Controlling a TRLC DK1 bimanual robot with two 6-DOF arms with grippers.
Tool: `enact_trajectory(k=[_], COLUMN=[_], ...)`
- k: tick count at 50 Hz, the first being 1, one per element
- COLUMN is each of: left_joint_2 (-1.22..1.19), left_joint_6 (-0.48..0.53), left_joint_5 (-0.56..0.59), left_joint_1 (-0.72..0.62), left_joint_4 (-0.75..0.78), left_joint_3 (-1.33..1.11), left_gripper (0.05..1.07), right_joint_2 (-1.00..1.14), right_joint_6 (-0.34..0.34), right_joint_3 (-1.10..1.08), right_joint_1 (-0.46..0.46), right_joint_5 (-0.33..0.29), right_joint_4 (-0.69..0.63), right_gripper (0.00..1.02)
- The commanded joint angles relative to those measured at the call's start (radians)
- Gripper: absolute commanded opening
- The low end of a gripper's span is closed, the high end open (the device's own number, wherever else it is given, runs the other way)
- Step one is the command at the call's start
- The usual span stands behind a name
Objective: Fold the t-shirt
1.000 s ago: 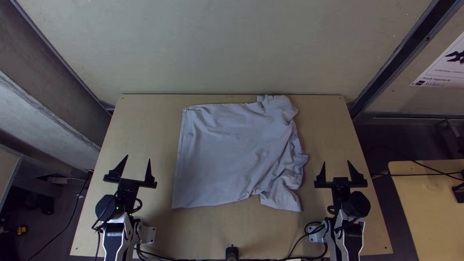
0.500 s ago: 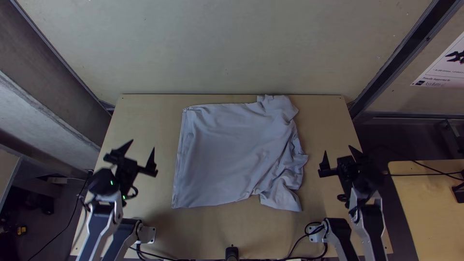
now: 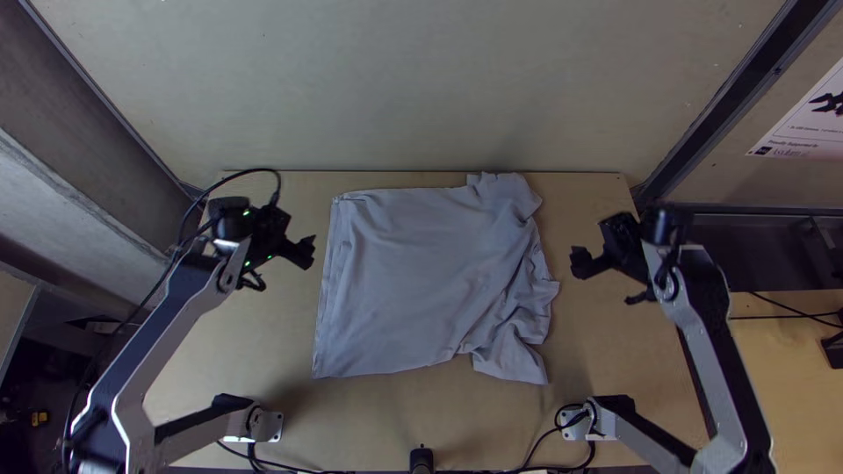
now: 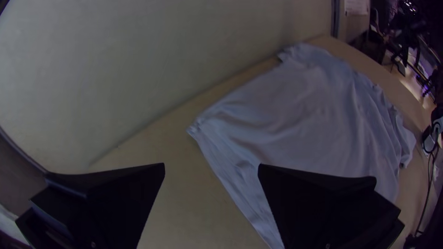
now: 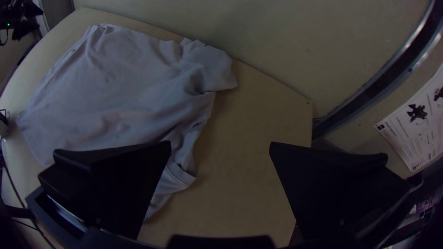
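Lying unobscured from above, the t-shirt [image 3: 413, 272] is part-hidden in both wrist views.

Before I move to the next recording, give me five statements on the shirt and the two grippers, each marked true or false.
1. The t-shirt lies on the table, between the left gripper and the right gripper. True.
2. The shirt is folded into a small, neat bundle. False: it lies broadly spread, partly rumpled.
3. Its heaviest bunching is on the side toward the left gripper. False: that is on the side toward the right gripper.
4. Both grippers have their fingers apart. True.
5. The left gripper is pinching a corner of the shirt. False: it holds nothing.
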Motion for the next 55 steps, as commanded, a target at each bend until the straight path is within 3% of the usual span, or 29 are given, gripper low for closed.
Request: enact_trajectory(k=[1, 9, 32, 55], left_joint_2=[0.107, 0.252, 0.663, 0.936], left_joint_6=[-0.013, -0.015, -0.019, -0.034], left_joint_5=[-0.003, -0.003, 0.047, 0.073], left_joint_1=[-0.013, 0.010, 0.044, 0.050], left_joint_4=[-0.024, -0.034, -0.260, -0.349], left_joint_3=[0.095, 0.224, 0.728, 0.949], left_gripper=[1.02, 1.02, 1.02, 1.02], right_joint_2=[0.108, 0.261, 0.616, 0.843], right_joint_6=[0.021, 0.021, 0.058, 0.123], right_joint_3=[0.098, 0.206, 0.518, 0.705], right_joint_1=[0.012, 0.025, 0.089, 0.089], right_joint_5=[-0.012, -0.012, -0.012, -0.012], right_joint_4=[-0.029, -0.057, -0.118, -0.137], right_gripper=[0.98, 0.98, 0.97, 0.95])
